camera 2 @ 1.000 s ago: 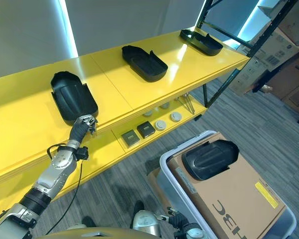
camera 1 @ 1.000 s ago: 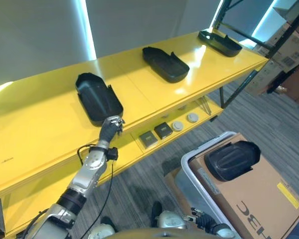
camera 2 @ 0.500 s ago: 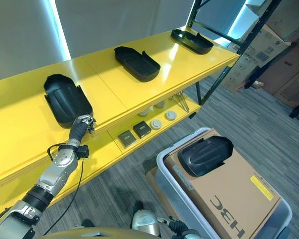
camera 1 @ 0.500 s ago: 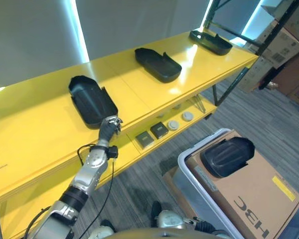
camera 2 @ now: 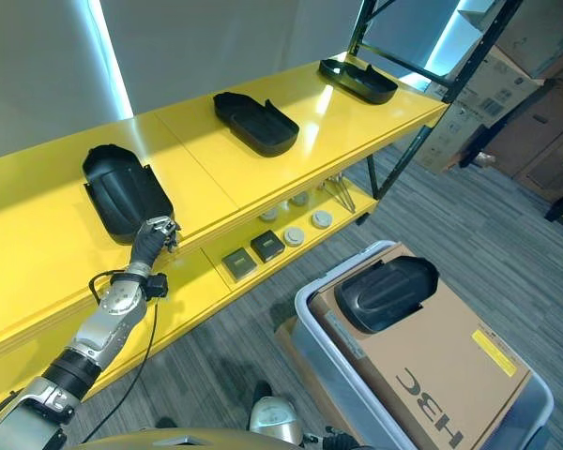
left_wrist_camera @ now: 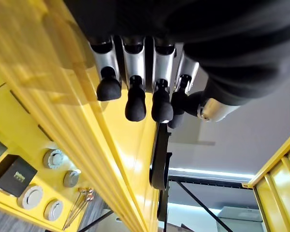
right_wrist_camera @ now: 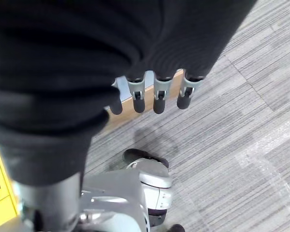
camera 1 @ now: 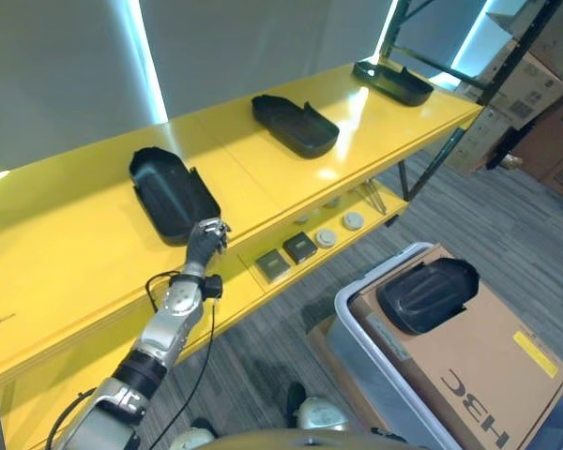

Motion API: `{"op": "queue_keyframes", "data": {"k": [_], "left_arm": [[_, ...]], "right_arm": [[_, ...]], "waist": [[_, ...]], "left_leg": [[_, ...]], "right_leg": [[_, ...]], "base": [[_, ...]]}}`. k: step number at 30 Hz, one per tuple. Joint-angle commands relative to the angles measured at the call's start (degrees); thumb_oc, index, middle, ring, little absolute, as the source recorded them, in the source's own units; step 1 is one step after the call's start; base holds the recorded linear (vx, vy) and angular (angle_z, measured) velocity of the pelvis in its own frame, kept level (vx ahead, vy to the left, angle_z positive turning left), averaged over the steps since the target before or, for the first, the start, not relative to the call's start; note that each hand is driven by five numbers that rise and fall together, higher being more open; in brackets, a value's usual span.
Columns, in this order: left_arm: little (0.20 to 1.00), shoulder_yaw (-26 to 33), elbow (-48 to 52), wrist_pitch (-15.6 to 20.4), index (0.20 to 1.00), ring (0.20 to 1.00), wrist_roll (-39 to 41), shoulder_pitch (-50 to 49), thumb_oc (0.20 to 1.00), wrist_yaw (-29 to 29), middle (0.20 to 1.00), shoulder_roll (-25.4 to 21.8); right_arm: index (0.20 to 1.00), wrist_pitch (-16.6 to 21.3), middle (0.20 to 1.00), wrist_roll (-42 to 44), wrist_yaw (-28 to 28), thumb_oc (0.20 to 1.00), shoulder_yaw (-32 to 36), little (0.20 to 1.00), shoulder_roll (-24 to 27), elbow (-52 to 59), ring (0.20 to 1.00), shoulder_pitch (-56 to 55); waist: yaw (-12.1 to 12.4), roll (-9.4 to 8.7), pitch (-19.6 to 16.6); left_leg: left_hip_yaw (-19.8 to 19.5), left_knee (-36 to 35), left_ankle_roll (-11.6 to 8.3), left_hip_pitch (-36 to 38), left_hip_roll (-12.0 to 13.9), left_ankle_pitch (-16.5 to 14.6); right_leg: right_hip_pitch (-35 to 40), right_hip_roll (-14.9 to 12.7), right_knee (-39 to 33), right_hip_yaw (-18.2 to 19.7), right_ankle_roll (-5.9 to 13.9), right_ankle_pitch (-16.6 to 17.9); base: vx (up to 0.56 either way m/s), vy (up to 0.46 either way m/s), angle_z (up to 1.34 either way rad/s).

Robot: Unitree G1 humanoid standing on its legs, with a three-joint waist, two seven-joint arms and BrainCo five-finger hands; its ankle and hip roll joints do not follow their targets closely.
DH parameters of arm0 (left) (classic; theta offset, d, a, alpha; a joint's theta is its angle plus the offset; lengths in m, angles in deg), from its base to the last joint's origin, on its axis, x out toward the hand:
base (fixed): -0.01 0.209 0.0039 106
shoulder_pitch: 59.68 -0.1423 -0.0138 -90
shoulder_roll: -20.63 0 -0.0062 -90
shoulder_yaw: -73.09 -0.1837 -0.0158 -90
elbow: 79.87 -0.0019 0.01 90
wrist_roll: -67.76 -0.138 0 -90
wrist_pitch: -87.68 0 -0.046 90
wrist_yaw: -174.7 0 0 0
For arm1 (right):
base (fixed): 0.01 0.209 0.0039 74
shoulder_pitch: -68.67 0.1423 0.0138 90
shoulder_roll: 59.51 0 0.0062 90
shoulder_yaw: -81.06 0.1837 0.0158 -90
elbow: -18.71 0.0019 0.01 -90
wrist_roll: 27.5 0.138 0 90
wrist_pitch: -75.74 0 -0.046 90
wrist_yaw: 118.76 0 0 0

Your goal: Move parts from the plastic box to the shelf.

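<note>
Three black moulded parts lie on the yellow shelf (camera 1: 84,253): the left part (camera 1: 174,192), a middle part (camera 1: 296,124) and a far right part (camera 1: 392,82). My left hand (camera 1: 205,239) is at the shelf's front edge, just below the left part, with relaxed fingers (left_wrist_camera: 135,104) that hold nothing. Another black part (camera 1: 427,295) rests on a cardboard box (camera 1: 479,375) inside the grey plastic box (camera 1: 352,337) at lower right. My right hand (right_wrist_camera: 158,96) hangs over the carpet with loose, empty fingers.
The lower shelf board holds two small dark boxes (camera 1: 291,256), round discs (camera 1: 341,229) and thin metal rods (camera 1: 380,199). A black rack upright (camera 1: 450,141) and stacked cartons (camera 1: 535,66) stand at the right. Grey carpet lies between shelf and plastic box.
The camera has shifted a little, so the whole scene has moved in view. My left hand stays by the left part at the shelf edge. My right hand has dropped mostly below the eye views' bottom edge.
</note>
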Motion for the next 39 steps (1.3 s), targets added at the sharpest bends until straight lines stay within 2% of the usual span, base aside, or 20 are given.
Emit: {"op": "queue_keyframes", "data": {"k": [1, 14, 19, 27, 32, 39], "left_arm": [[0.200, 1.2, -1.9, 3.7, 0.200, 0.200, -3.1, 6.0, 0.200, 2.4, 0.200, 0.5], [0.200, 3.4, -7.3, 4.5, 0.200, 0.200, -3.8, 8.2, 0.200, 4.6, 0.200, 1.3], [0.200, 3.7, -7.7, 5.2, 0.200, 0.200, -4.2, 8.5, 0.200, 4.2, 0.200, 1.5], [0.200, 3.5, -7.0, 3.9, 0.200, 0.200, -4.5, 8.2, 0.200, 4.7, 0.200, 1.7], [0.200, 3.9, -8.7, 3.3, 0.200, 0.200, -4.7, 8.1, 0.200, 5.3, 0.200, 1.7], [0.200, 4.6, -12.4, 4.3, 0.200, 0.200, -5.0, 10.0, 0.200, 6.8, 0.200, 1.9]], "right_arm": [[1.000, 0.6, 1.000, -2.5, 0.2, 1.000, -1.0, 1.000, 1.3, 0.1, 1.000, -1.4], [1.000, 2.4, 1.000, -2.7, 0.6, 1.000, -1.4, 1.000, 1.4, -1.1, 1.000, -1.6], [1.000, 1.6, 1.000, -2.9, 0.8, 1.000, -1.5, 1.000, 1.4, -0.2, 1.000, -1.7], [1.000, 1.8, 1.000, -3.2, 1.0, 1.000, -1.6, 1.000, 1.3, 0.1, 1.000, -1.7], [1.000, 1.7, 1.000, -3.5, 1.2, 1.000, -1.7, 1.000, 1.3, -0.2, 1.000, -1.5], [1.000, 1.3, 1.000, -3.6, 1.2, 1.000, -2.2, 1.000, 1.5, 0.2, 1.000, -1.8]], "waist": [[0.6, 0.70, 1.1], [0.4, 0.43, 0.9], [0.3, 0.31, 1.0], [0.3, 0.40, 1.1], [0.3, 0.51, 0.9], [-0.2, 0.48, 0.7]], "left_leg": [[-0.6, 2.5, -2.37, 0.2, 7.8, -1.1], [-0.9, 3.2, -2.48, 0.1, 8.2, -1.2], [-1.0, 3.4, -2.40, 0.0, 8.2, -1.3], [-1.2, 3.5, -2.38, -0.1, 8.2, -1.4], [-1.1, 3.5, -2.45, -0.1, 8.2, -1.3], [-0.8, 3.3, -2.56, 0.1, 8.4, -1.1]], "right_leg": [[0.9, -5.8, 1.8, 0.6, 6.47, -2.1], [0.9, -5.6, 2.0, 1.1, 6.44, -2.4], [0.9, -5.6, 2.2, 1.3, 6.37, -2.5], [0.9, -5.6, 2.2, 1.3, 6.30, -2.6], [1.0, -5.6, 2.2, 1.4, 6.34, -2.6], [1.0, -5.7, 1.9, 1.6, 6.45, -2.5]], "base": [[0.00, 0.000, 0.00], [0.00, 0.000, 0.00], [0.00, 0.000, 0.00], [0.00, 0.000, 0.00], [0.00, 0.000, 0.00], [0.00, 0.000, 0.00]]}}
